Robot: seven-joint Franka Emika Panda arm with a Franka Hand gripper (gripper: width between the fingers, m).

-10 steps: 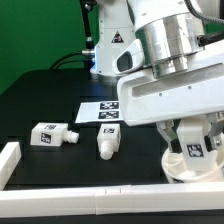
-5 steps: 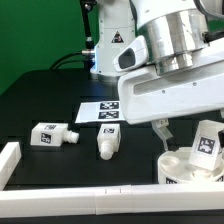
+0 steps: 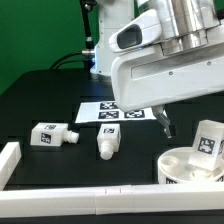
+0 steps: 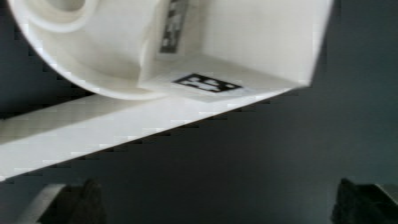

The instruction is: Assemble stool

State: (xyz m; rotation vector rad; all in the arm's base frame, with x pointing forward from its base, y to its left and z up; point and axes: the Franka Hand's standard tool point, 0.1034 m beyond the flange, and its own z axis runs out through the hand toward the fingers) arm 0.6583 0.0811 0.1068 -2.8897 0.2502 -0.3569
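Observation:
The round white seat disc (image 3: 183,166) lies at the exterior view's right, close to the front rail. One blocky leg (image 3: 207,140) stands upright in it, tilted a little, its tag facing out. Two more legs lie on the black table: one (image 3: 52,134) at the left and one (image 3: 108,142) in the middle. My gripper (image 3: 167,126) hangs open above and behind the seat, holding nothing. In the wrist view the seat (image 4: 80,50) and the tagged leg (image 4: 249,60) lie well beyond my open gripper (image 4: 221,208); both dark fingertips (image 4: 71,205) are bare.
The marker board (image 3: 112,113) lies flat behind the middle leg. A long white rail (image 3: 90,200) runs along the front edge, and another (image 3: 8,160) stands at the left. In the wrist view the rail (image 4: 107,125) passes next to the seat.
The gripper has opened and let go of the leg standing in the seat. It has lifted up and away; the leg stays upright on the disc.

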